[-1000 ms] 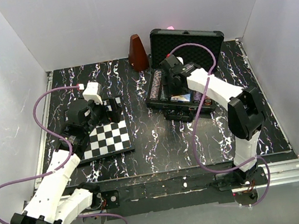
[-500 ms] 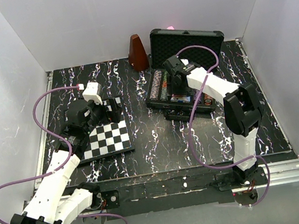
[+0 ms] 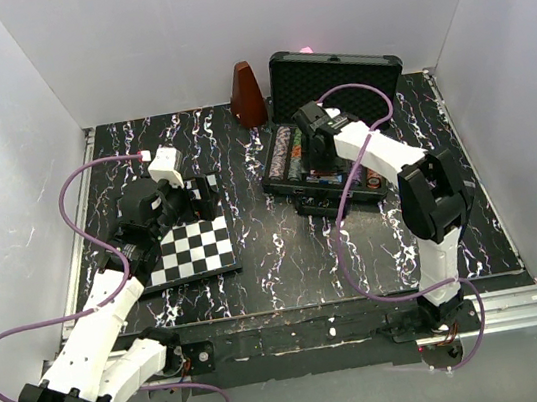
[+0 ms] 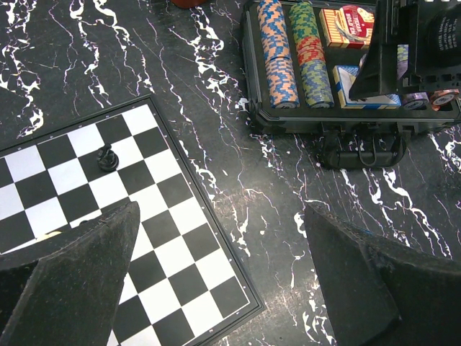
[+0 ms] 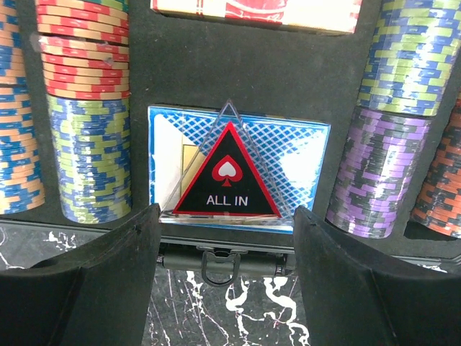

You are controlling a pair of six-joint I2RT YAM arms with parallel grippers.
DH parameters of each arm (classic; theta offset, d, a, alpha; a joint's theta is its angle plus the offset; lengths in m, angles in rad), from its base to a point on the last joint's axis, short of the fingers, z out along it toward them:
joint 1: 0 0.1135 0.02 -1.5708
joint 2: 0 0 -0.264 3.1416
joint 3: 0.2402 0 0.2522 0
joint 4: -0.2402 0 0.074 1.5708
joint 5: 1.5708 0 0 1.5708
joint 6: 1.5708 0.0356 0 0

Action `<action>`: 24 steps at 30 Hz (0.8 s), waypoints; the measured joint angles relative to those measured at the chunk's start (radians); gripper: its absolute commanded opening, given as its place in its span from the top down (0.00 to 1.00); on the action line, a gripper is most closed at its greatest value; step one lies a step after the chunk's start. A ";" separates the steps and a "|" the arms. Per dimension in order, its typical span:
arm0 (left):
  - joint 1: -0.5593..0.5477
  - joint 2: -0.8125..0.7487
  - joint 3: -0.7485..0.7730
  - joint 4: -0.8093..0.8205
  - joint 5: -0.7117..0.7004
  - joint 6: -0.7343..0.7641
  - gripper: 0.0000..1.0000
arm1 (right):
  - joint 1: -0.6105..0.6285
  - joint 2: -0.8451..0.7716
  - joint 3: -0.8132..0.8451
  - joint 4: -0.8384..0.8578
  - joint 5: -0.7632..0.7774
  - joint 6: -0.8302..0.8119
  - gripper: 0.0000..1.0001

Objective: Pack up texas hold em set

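The texas hold em set's black case (image 3: pixel 287 190) lies open at the back right, its foam-lined lid (image 3: pixel 351 77) standing upright. Rows of striped chips (image 5: pixel 90 155) flank a blue card box (image 5: pixel 310 151), and a triangular "ALL IN" marker (image 5: pixel 227 180) lies on that box. My right gripper (image 5: pixel 225 277) is partly closed over the case's front edge, with the marker between its fingers. It also shows above the case (image 3: pixel 315 162) in the top view. My left gripper (image 4: pixel 223 281) is open over a corner of the chessboard (image 4: pixel 166 238), far from the case (image 4: pixel 248 65).
A few chess pieces are on the chessboard (image 3: pixel 195 250). A brown pyramid metronome (image 3: pixel 247 95) is at the back beside the lid. The case's carry handle (image 4: pixel 360 151) sticks out toward the marbled table (image 3: pixel 287 259). White walls close in on three sides.
The right arm has shifted over the case, its elbow swinging toward the back and the gripper settling over the front middle slot. The left arm has not moved.
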 measured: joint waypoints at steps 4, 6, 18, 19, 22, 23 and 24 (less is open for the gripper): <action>0.000 0.000 0.000 0.000 0.000 0.000 0.02 | 0.000 0.013 0.000 -0.013 0.007 0.008 0.56; 0.000 0.000 0.000 0.000 0.000 0.000 0.02 | -0.001 0.015 0.000 -0.017 0.010 0.021 0.55; 0.000 -0.003 0.000 0.000 0.000 0.000 0.02 | -0.001 0.021 0.007 -0.026 0.020 0.056 0.17; 0.000 -0.004 0.000 0.000 0.000 0.000 0.02 | -0.001 0.022 0.008 -0.025 0.022 0.058 0.16; 0.000 -0.005 0.000 0.000 0.000 0.000 0.02 | -0.003 0.022 0.008 -0.027 0.026 0.058 0.13; 0.000 -0.005 0.000 0.000 0.000 0.000 0.02 | -0.005 0.022 0.008 -0.028 0.026 0.060 0.13; 0.000 -0.005 0.000 0.000 0.000 0.000 0.02 | -0.006 0.022 0.009 -0.028 0.026 0.060 0.13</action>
